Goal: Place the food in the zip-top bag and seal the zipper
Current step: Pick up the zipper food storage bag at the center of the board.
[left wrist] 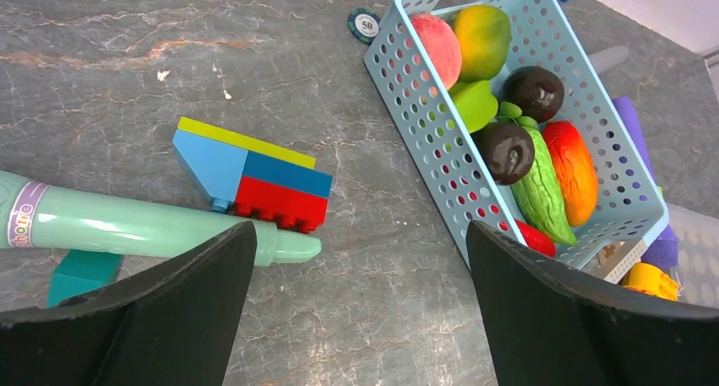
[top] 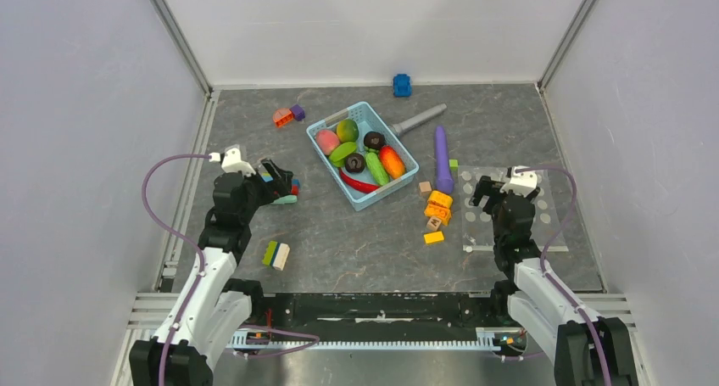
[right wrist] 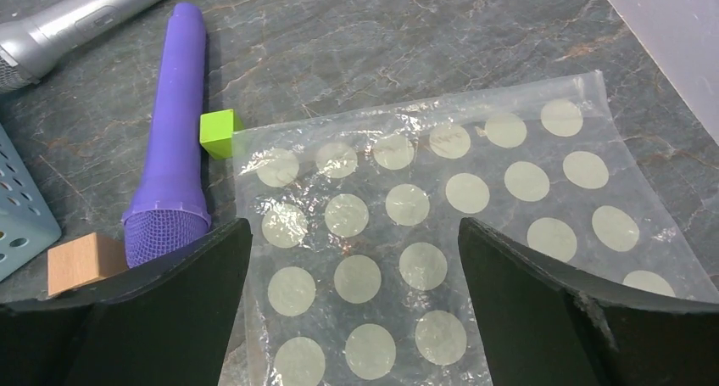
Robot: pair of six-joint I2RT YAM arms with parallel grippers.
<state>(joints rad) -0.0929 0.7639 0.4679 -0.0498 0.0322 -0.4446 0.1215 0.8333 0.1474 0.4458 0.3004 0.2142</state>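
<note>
At the right of the table [top: 356, 250] the zip-top bag [right wrist: 441, 191] lies flat beneath the right gripper [right wrist: 354, 229], whose jaws gape wide and empty, while the food [left wrist: 483, 38] sits in the light-blue basket [left wrist: 424, 131] ahead of the equally wide, empty left gripper [left wrist: 360, 229]

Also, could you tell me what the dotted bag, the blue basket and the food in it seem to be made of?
The zip-top bag: thin clear plastic film, crinkled and shiny, the table showing through between its white dots. The basket: stiff light-blue plastic, probably moulded, with even rows of holes. The food: apparently hard plastic, glossy, with bright highlights on the skins.
</note>
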